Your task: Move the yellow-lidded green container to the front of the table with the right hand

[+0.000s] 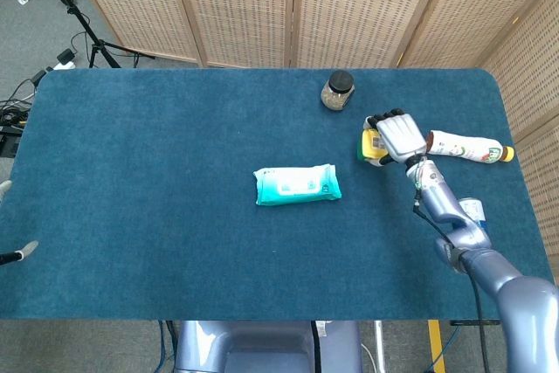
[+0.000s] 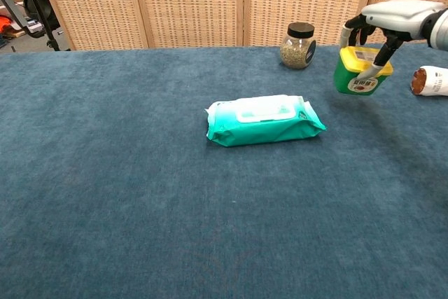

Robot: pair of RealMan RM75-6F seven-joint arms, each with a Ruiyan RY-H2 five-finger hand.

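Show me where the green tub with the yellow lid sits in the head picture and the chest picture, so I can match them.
Head view: the green tub is right of centre, mostly hidden under the right hand.
Chest view: upper right, the tub is tilted in the right hand, off the cloth.
Shared landmark: the glass jar, just left of the tub and nearer the screen.

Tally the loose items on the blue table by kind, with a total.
Yellow-lidded green container, held by the right robot hand: 1
Black-lidded glass jar: 1
Teal wet-wipes pack: 1
White plastic bottle lying on its side: 1
Blue-and-white can: 1
Total: 5
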